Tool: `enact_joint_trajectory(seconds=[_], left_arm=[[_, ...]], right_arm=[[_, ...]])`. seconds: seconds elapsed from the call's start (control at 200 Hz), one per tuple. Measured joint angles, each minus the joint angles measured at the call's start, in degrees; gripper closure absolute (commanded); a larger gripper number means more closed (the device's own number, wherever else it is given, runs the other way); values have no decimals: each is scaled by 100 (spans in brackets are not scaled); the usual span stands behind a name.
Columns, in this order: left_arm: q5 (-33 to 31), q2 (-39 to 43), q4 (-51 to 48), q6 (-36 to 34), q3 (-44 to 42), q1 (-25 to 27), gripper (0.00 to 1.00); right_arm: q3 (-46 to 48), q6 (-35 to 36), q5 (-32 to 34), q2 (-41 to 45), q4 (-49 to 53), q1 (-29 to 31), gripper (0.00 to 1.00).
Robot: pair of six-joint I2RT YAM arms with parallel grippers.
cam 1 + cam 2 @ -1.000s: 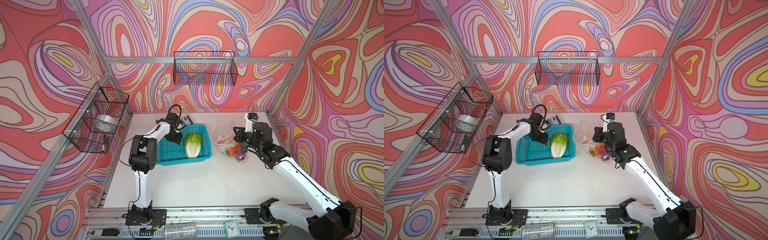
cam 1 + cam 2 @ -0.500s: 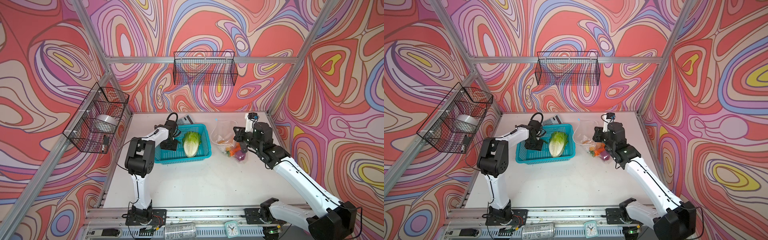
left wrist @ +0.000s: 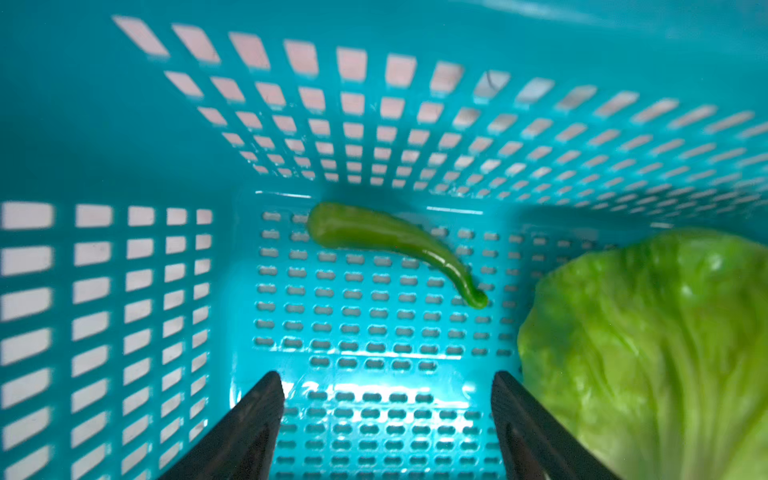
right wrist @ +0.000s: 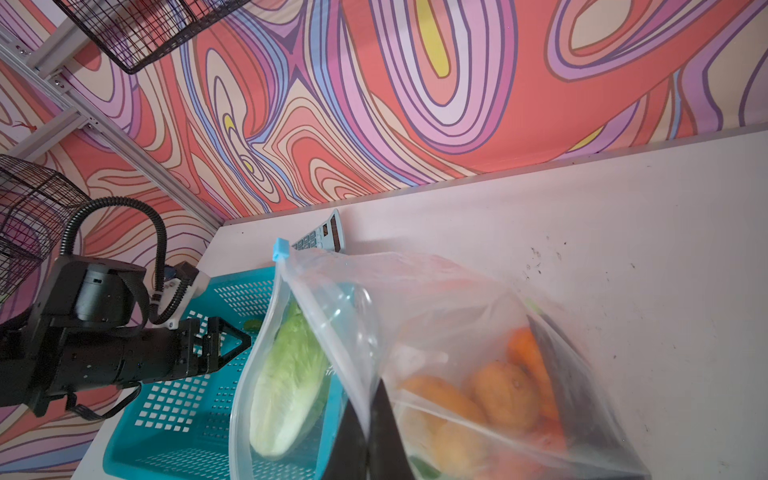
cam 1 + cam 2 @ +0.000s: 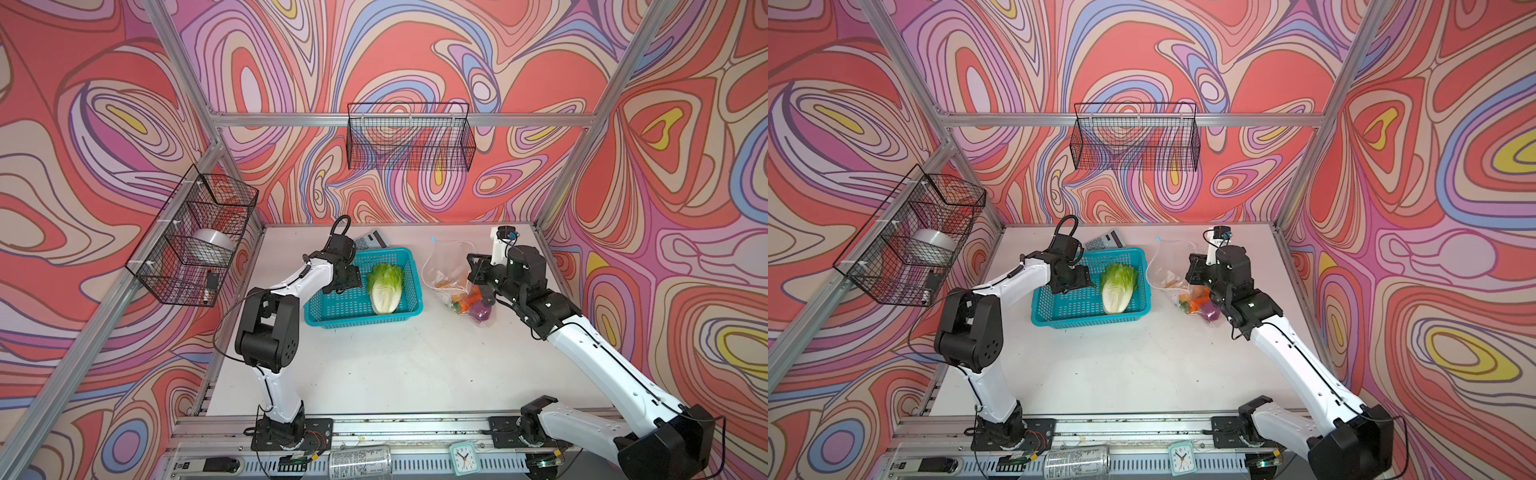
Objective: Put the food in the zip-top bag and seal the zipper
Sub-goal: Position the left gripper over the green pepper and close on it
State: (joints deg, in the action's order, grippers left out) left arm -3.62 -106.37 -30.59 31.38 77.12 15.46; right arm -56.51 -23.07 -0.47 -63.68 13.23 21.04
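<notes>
fingers [image 3: 253, 419] of the left gripper [image 3: 386, 411] stand apart inside the teal basket [image 5: 357, 318], centre of a top view, near the green chili pepper [image 3: 374, 235]; right gripper [image 4: 368, 399] pinches the zip-top bag [image 4: 436, 316] rim.

My desk [image 5: 395, 365] carries a teal basket [image 5: 361, 318], a calculator [image 5: 371, 240] just behind it; a wire basket [image 5: 409, 137] hangs on the back wall, clock [image 5: 461, 457] and can [image 5: 359, 459] out front.

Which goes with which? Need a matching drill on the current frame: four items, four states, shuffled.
1 napa cabbage
2 carrot
3 left gripper
4 right gripper

A shut on the zip-top bag edge
B open, holding nothing
C lying in the teal basket
D inside the zip-top bag

Pairs: 1-C, 2-D, 3-B, 4-A
</notes>
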Motion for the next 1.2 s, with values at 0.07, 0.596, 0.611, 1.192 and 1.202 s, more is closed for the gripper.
enact_joint_trajectory(seconds=[0.07, 0.596, 0.611, 1.192, 1.202], left_arm=[[-142, -120, 92, 291, 4, 22, 18], [-811, -726, 422, 1965, 70, 146, 18], [-817, -726, 433, 1996, 70, 146, 18], [-953, -1316, 352, 2697, 901, 146, 22], [-955, -1327, 339, 2699, 920, 146, 22]], right_arm=[[37, 2, 4, 28, 0, 0, 100], [140, 50, 70, 59, -131, 0, 100], [140, 55, 74, 59, -131, 0, 100], [225, 136, 114, 59, -210, 0, 100], [225, 136, 114, 59, -210, 0, 100]])
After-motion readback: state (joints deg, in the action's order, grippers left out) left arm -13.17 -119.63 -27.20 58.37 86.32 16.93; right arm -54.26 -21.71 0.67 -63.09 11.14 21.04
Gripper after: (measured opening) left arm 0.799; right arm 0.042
